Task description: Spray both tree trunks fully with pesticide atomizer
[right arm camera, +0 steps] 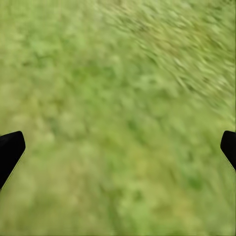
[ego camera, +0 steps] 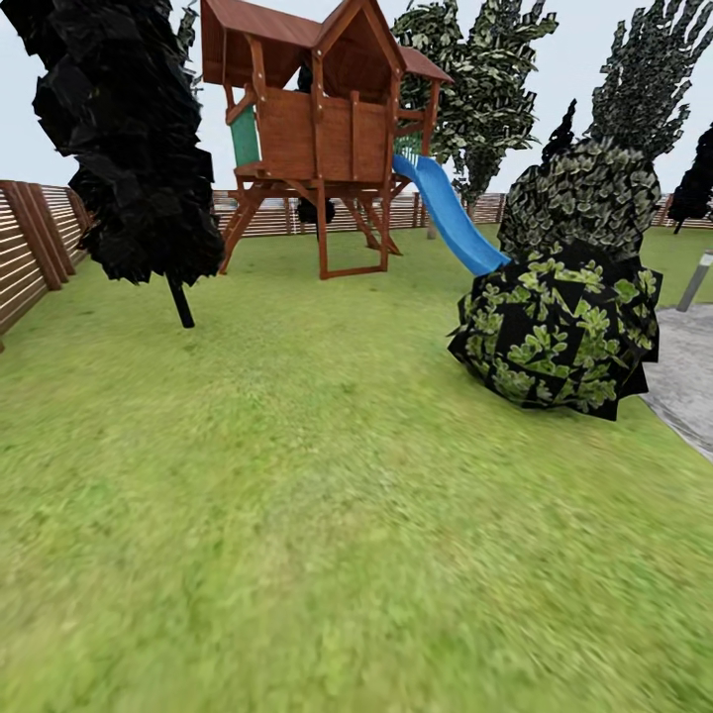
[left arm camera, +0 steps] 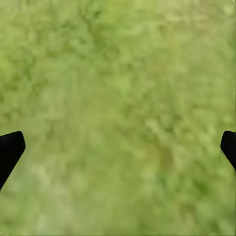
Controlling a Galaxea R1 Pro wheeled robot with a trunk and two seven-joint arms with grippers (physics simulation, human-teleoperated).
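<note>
From the head camera I see the lawn (ego camera: 297,515) stretching ahead to one wooden playhouse (ego camera: 322,129) with one blue slide (ego camera: 451,218), and a slatted fence (ego camera: 40,248) along the left and far side. One dark tree (ego camera: 129,149) with a thin black trunk stands at the left. Two round bushes (ego camera: 555,332) sit at the right, one behind the other, and beyond them rise two tall trees (ego camera: 485,89) with jagged foliage, their lower trunks hidden. A strip of grey floor (ego camera: 688,381) shows at the right edge, just beside the nearer bush, with one grey lamp post (ego camera: 695,280) on it.

My left claw (left arm camera: 118,147) is spread wide over blurred grass, one black fingertip at each edge of its wrist view. My right claw (right arm camera: 118,147) is spread the same way over grass, pinching nothing
</note>
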